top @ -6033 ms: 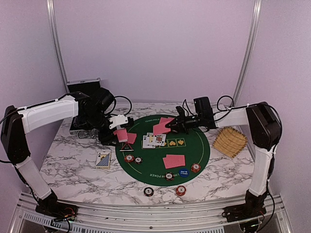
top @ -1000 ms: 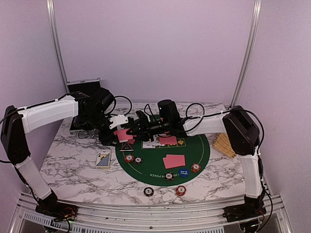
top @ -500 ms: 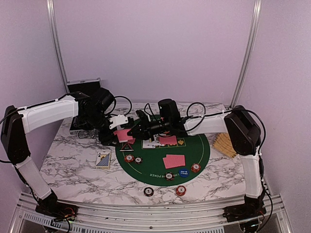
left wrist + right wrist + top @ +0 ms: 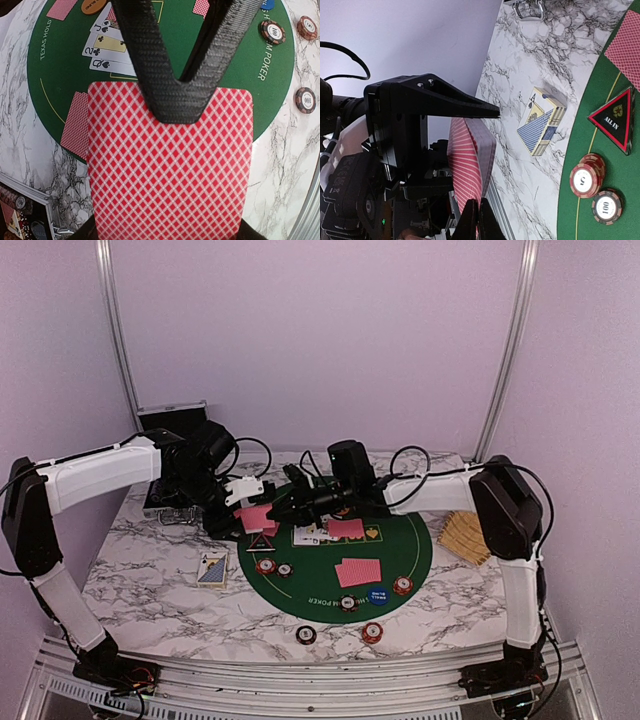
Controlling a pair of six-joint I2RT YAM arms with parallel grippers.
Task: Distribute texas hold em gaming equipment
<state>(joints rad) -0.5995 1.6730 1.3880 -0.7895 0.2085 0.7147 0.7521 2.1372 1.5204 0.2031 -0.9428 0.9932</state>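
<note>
The mat point(image 4: 55, 65) reads "TEXAS HOLD" on one edge and "POKER" on the other. Face-up cards point(image 4: 112, 47) show J, 2 and Q. The triangle point(image 4: 615, 118) says "ALL IN". Chips point(image 4: 584, 181) bear "5" and "100". The half-cropped button point(image 4: 92, 5) seems to read "BLIND".

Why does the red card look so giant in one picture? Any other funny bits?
Left wrist view: the red card sits right at the lens, so it fills the lower middle of the frame and hides much of the green mat. Right wrist view: tilted sideways, the fingertips dark. Top view: even light, faint shadows.
</note>
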